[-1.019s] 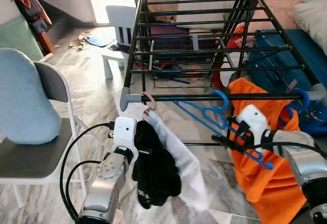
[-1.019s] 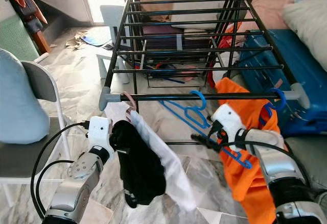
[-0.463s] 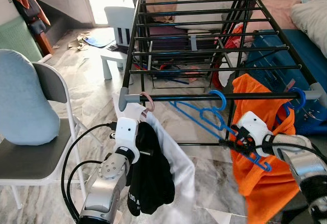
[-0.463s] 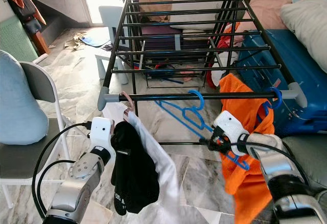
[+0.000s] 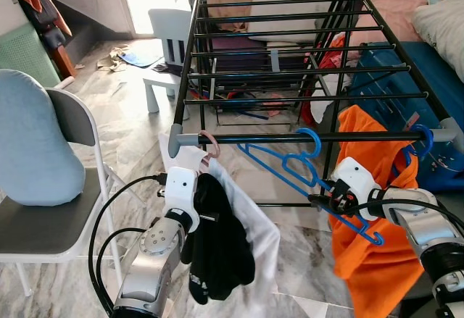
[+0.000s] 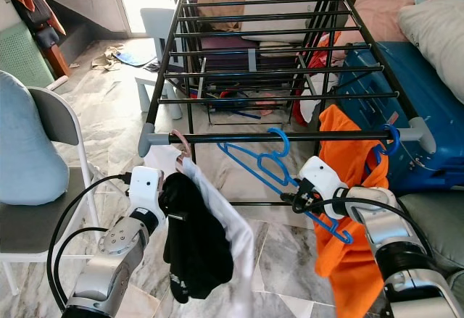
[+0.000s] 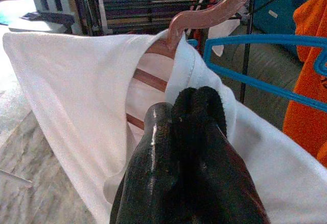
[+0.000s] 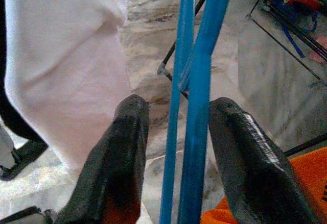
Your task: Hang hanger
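Blue plastic hanger (image 5: 304, 166): hook over the front black rail of the drying rack (image 5: 290, 57), body slanting down to the right gripper (image 5: 324, 200). In the right wrist view the fingers (image 8: 122, 152) stand apart on either side of the blue bars, not pressed on them; judged a release or steadying hold, since the rail already carries the hanger.

Pink hanger (image 5: 209, 144): hooked at the rail's left end, bearing a white shirt (image 5: 250, 224).

Left gripper (image 5: 206, 216): fingers (image 7: 173, 147) closed together against the white shirt with black cloth (image 5: 217, 253) gripped between them, probably supporting the garment's hang.

Orange garment (image 5: 370, 238): hangs on a second blue hanger at the rail's right end.

Setting: marble-pattern tile floor (image 5: 130, 137); grey folding chair (image 5: 65, 216) with a blue cushion at left; blue suitcase (image 5: 406, 79) behind the rack at right.
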Robot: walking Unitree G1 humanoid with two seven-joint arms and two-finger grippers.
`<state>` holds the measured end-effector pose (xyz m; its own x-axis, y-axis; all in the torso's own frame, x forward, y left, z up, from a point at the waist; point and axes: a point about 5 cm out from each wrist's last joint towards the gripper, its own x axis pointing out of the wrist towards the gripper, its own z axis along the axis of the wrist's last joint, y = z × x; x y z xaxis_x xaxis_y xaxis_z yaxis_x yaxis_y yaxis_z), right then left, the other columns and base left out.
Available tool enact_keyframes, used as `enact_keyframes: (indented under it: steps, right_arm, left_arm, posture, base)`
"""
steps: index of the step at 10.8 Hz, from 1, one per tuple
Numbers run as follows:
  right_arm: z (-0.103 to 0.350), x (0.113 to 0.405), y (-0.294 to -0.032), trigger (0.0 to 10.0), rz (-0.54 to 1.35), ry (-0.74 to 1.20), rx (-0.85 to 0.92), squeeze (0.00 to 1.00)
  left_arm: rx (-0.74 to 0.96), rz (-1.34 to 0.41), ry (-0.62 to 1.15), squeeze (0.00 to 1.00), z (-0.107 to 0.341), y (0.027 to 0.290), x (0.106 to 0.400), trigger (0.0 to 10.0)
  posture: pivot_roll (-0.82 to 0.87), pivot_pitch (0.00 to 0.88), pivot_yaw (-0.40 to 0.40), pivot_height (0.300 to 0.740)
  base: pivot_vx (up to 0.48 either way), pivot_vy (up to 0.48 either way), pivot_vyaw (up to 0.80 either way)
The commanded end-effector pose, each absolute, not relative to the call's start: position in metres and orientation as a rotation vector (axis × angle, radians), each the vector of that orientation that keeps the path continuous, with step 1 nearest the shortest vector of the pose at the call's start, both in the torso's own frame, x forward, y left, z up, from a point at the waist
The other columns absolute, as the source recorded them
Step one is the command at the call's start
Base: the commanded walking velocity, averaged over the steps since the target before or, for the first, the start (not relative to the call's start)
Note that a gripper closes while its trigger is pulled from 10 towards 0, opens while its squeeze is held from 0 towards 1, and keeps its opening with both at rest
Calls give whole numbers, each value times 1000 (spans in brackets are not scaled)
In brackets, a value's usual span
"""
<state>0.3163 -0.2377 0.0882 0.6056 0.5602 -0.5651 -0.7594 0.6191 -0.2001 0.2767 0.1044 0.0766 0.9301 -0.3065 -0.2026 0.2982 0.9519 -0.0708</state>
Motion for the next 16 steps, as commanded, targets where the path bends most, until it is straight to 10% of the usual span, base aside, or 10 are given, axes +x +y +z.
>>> enact_keyframes:
  steps: [1, 10, 16]
  right_arm:
    - [93, 319, -240, 0, 802, 478, -472, 0]
    - [88, 319, -245, 0, 773, 506, -441, 0]
    - [108, 310, -243, 0, 398, 208, -187, 0]
  left_arm:
    - [-34, -309, 206, 0, 80, 104, 279, 10000]
    - [-29, -309, 220, 0, 77, 102, 277, 10000]
    - [-22, -255, 207, 0, 78, 108, 276, 10000]
  posture:
    - [-177, 0, 34, 740]
    - [-177, 0, 26, 740]
    - [-194, 0, 21, 740]
  base:
    - [0, 0, 0]
    - [0, 0, 0]
    - [0, 0, 0]
